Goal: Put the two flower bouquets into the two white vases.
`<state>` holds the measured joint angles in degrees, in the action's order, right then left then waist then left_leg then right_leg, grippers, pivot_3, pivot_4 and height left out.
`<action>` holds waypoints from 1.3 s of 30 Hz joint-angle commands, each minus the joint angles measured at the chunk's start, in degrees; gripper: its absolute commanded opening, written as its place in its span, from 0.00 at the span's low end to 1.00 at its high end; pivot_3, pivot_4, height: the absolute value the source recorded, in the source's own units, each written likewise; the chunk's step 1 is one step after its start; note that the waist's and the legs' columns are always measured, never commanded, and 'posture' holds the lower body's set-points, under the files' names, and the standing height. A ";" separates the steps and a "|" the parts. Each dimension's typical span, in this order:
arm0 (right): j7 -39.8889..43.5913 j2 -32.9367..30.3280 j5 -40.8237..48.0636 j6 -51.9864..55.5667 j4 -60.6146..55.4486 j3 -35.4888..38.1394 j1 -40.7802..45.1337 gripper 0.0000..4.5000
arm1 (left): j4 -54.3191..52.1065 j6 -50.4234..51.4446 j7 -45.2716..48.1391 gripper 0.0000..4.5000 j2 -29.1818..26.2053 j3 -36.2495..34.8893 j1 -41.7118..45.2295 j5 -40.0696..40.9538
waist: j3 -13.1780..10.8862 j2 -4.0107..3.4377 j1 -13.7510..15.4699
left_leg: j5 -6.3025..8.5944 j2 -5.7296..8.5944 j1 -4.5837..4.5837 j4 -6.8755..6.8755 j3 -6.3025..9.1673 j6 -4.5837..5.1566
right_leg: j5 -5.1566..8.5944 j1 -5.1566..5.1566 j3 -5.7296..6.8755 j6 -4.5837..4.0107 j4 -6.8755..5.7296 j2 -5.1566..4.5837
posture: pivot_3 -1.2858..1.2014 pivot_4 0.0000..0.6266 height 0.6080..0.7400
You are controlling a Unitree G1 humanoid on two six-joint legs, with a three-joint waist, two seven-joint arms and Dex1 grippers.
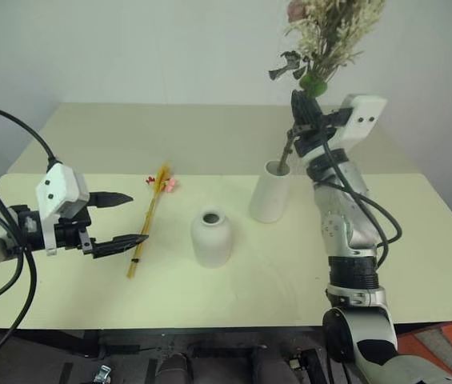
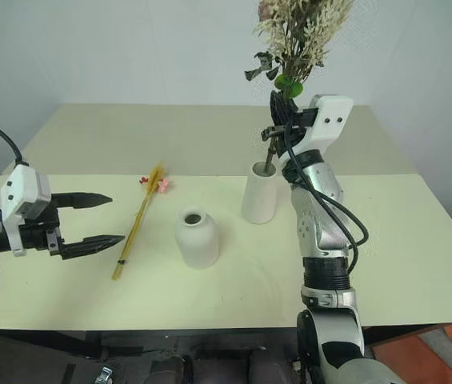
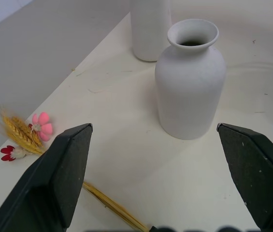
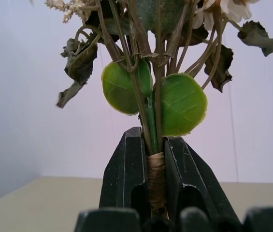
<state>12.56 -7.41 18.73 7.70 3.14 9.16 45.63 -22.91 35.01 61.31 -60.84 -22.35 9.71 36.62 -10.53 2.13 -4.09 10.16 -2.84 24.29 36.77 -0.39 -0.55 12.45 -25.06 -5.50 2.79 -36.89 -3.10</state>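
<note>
The right end effector (image 1: pixel 306 120) pinches the wrapped stem of the bushy cream bouquet (image 1: pixel 330 36), held upright with its stem tip dipping into the mouth of the tall white vase (image 1: pixel 272 192) just below; it is not yet released. The left end effector (image 1: pixel 118 218), fingers spread and empty, hovers just beside the yellow wheat spray (image 1: pixel 150 216) lying on the bench (image 1: pixel 418 256). Beyond it, the short narrow-necked vase (image 1: pixel 211 238) stands empty. Roughly half remains.

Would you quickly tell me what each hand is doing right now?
Left hand: open, holding nothing.
Right hand: closed on the stem of the cream bouquet, whose lower end is in the tall vase.
</note>
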 commanded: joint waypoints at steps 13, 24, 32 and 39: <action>2.93 0.39 -0.18 1.54 -8.12 -4.17 -10.19 0.89 | -2.18 0.21 -0.93 1.00 -0.59 -5.07 -2.94 0.70 | 0.01 0.01 0.02 | 0.00 0.00 0.01 -0.02 0.03 0.00 | 0.03 -0.01 0.01 -0.02 0.02 0.01 | 0.52 0.24 1.00; 6.81 -10.49 5.36 13.43 -25.04 0.09 -18.87 0.99 | 0.30 0.04 -10.32 1.00 5.28 -6.30 -2.92 -1.19 | 0.01 -0.01 0.12 | 0.00 0.00 -0.11 -0.04 0.03 -0.01 | 0.23 0.03 0.03 0.22 0.00 0.00 | 0.52 0.24 1.00; 23.30 -38.52 12.74 29.36 -30.22 6.23 -25.50 0.99 | -10.70 18.53 -41.66 1.00 16.61 0.10 1.32 -9.81 | 0.06 0.13 1.35 | 0.00 0.12 -0.02 0.06 0.07 -0.01 | 0.18 0.21 0.03 0.35 0.15 -0.11 | 0.52 0.24 1.00; 46.41 -59.42 12.18 26.20 -24.95 12.21 -37.04 0.99 | -2.64 39.71 -50.38 1.00 23.22 13.71 16.52 -11.69 | 0.14 0.32 1.80 | 0.01 0.18 -0.62 0.08 0.16 -0.02 | 0.48 0.84 0.11 0.12 0.33 -0.10 | 0.52 0.24 1.00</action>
<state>54.44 -65.17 30.41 35.36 -21.94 17.78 9.10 -27.06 71.39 13.10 -38.60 -10.87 23.39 26.54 -10.39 2.45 -2.29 10.16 -2.65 23.65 36.86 -0.19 -0.57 12.92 -24.15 -5.40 2.92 -36.52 -3.20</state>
